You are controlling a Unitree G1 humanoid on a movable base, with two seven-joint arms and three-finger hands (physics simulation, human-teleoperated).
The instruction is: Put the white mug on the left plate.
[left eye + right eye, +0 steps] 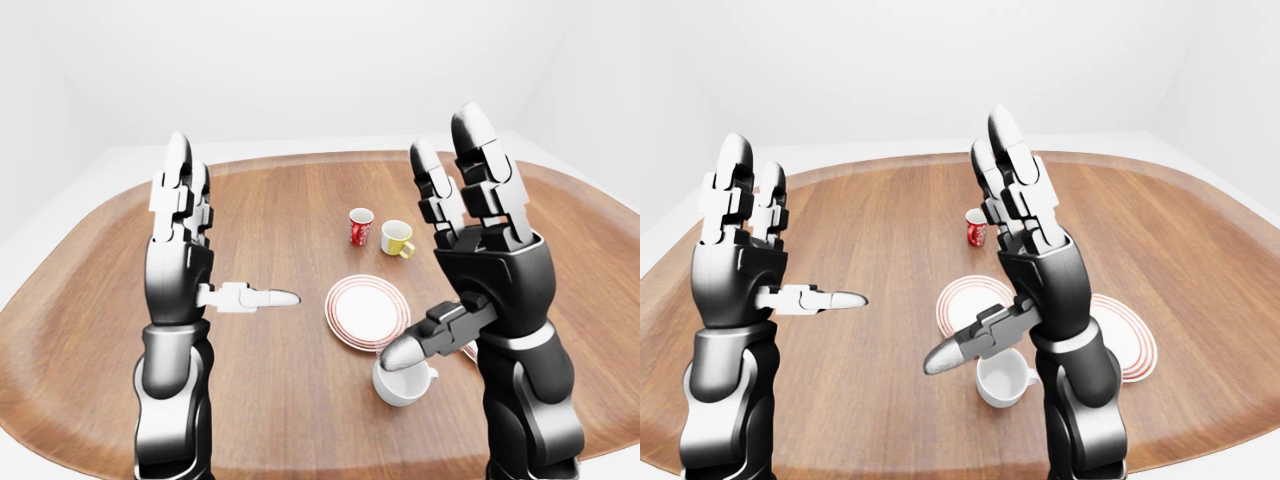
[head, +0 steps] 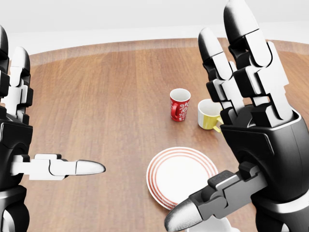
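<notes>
Both hands are spread wide and hold nothing: the left hand (image 1: 180,265) and right hand (image 1: 485,265) are raised above the worktop (image 1: 270,400). The white mug (image 1: 1002,380) stands on the wood just below the left plate (image 1: 367,312).

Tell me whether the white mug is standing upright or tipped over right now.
Upright. The white mug rests on the table with its round mouth facing up, below the left plate, not on it. The right hand hovers open above it.

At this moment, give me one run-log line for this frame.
stage: pre-grasp | right hand: open, above white mug | left hand: open, idle | left plate: empty | mug: on table, not placed
</notes>
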